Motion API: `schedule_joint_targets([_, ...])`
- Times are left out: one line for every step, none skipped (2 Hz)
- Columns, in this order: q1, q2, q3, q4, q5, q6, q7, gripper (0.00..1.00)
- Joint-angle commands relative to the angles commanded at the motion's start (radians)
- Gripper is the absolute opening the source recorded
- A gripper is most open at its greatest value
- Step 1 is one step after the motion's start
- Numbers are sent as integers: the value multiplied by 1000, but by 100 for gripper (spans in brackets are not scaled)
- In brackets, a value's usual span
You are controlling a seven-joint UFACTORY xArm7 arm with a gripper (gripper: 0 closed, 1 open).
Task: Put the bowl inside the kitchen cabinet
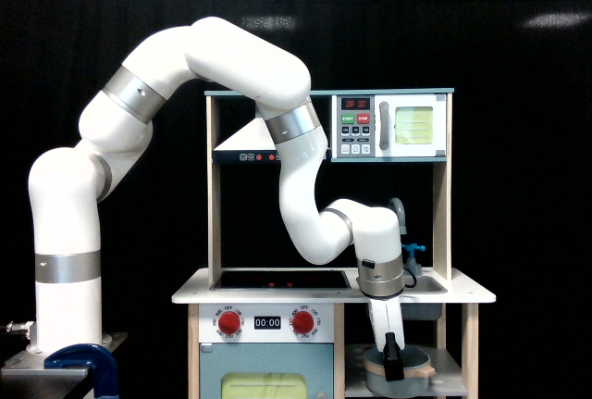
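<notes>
Tool [393, 360] hangs down at a slight tilt in front of the bowl [400, 370], its dark tips at the wooden rim (clamped on it or just touching, I cannot tell). Round, grey-blue and straight-sided, the bowl sits low inside the kitchen cabinet [451, 382], directly below the arm.

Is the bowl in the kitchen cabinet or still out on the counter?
In. The bowl sits upright in the kitchen cabinet, below the counter, with the end effector at its near rim.
</notes>
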Motion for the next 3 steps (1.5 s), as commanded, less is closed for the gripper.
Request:
schedule_joint_targets([-108, -232, -3, -197, -31, 76, -45, 100])
schedule_joint_targets([-244, -596, -91, -450, -134, 261, -108, 100])
schedule_joint_targets([-465, -995, -325, -562, -454, 635, -190, 100])
